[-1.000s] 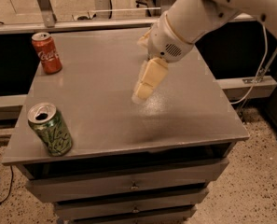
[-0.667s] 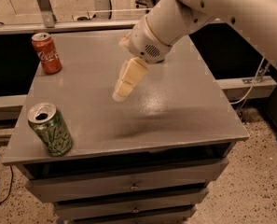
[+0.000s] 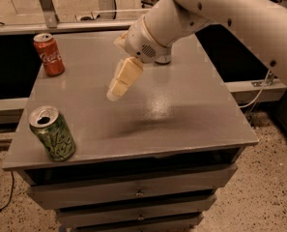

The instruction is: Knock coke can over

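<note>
The coke can [image 3: 49, 55], red with white lettering and a silver top, stands upright at the far left corner of the grey cabinet top [image 3: 181, 115]. My gripper [image 3: 115, 94] hangs above the middle of the top, pointing down and to the left. It is to the right of the coke can and nearer the front, well apart from it and touching nothing. The white arm reaches in from the upper right.
A green can [image 3: 53, 133] with a yellowish scribble pattern stands upright near the front left corner, its top open. A small silvery object [image 3: 162, 59] shows behind the arm, mostly hidden. Drawers [image 3: 138, 190] sit below the top. Speckled floor lies to the right.
My gripper and arm have moved left across the top, closer to the coke can. Both cans stand where they were.
</note>
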`<state>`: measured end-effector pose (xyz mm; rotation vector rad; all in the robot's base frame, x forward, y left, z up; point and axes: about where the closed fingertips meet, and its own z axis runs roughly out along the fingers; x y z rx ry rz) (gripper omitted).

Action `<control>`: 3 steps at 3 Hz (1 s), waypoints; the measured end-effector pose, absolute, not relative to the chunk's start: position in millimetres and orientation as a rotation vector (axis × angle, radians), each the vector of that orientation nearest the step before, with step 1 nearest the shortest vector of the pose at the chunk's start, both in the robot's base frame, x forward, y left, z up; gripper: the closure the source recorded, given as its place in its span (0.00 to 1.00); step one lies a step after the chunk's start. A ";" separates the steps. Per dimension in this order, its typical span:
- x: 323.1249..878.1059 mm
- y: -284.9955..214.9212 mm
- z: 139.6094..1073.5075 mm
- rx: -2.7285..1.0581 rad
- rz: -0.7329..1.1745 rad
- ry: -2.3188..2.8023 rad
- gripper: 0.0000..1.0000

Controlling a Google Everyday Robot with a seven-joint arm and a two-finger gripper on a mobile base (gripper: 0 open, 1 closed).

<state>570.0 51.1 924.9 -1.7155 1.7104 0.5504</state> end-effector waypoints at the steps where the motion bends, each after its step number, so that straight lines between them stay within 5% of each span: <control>1: 605.8 98.9 916.4 -1.656 0.634 1.631 0.00; 3: 681.5 180.1 903.7 -1.457 0.692 1.555 0.00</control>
